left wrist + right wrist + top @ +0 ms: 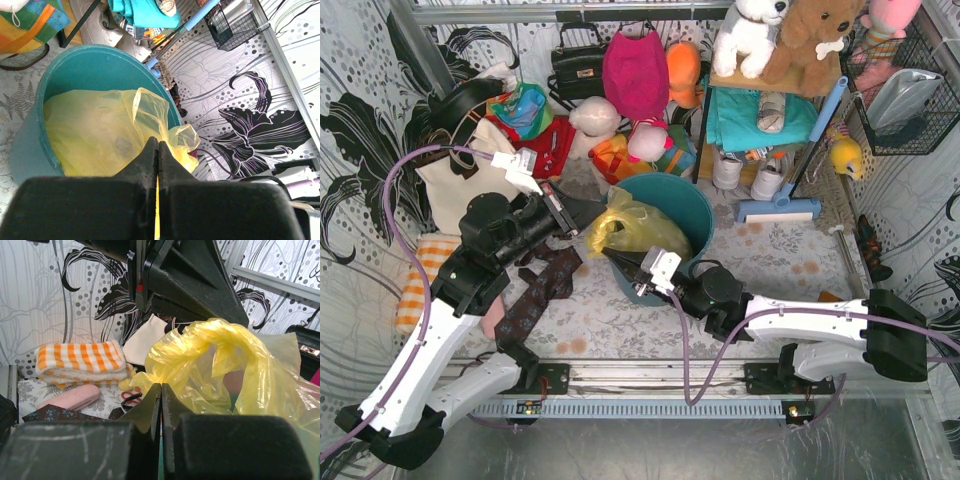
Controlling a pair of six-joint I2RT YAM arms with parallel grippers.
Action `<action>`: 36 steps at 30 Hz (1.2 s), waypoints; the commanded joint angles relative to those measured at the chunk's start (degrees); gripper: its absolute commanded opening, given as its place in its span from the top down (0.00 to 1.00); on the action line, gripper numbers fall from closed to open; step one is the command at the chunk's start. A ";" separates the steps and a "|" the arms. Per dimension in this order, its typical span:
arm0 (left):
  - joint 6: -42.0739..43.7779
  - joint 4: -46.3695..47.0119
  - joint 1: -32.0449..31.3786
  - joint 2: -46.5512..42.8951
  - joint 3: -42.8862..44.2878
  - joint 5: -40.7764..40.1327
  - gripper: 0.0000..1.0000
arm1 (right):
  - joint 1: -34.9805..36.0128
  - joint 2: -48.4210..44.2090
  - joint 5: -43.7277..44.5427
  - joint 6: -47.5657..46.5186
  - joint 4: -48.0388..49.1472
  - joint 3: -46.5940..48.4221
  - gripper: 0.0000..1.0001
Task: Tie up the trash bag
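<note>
Presently the left gripper [158, 143] is pinching a sliver of the trash bag [100, 132] between closed jaws, the rest of the bag spreading ahead of it inside the teal bin [85, 65]. The right gripper [161, 386] is sitting closed too, with yellow film bunching just beyond its tips; I cannot tell whether it is gripping any.

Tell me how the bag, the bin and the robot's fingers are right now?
trash bag: untied, sitting in the bin.
teal bin: upright, bag inside.
left fingers: shut on the bag's plastic.
right fingers: shut, seemingly pinching the bag too.
</note>
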 commanded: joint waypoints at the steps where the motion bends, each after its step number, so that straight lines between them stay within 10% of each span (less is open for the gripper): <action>1: -0.26 4.79 -0.20 0.05 0.39 -0.08 1.00 | 0.18 -3.87 0.33 1.99 -0.08 -0.10 1.00; 36: 3.07 7.80 -0.21 6.44 6.60 -0.89 1.00 | 0.23 -26.17 -0.63 13.30 -34.86 -3.07 1.00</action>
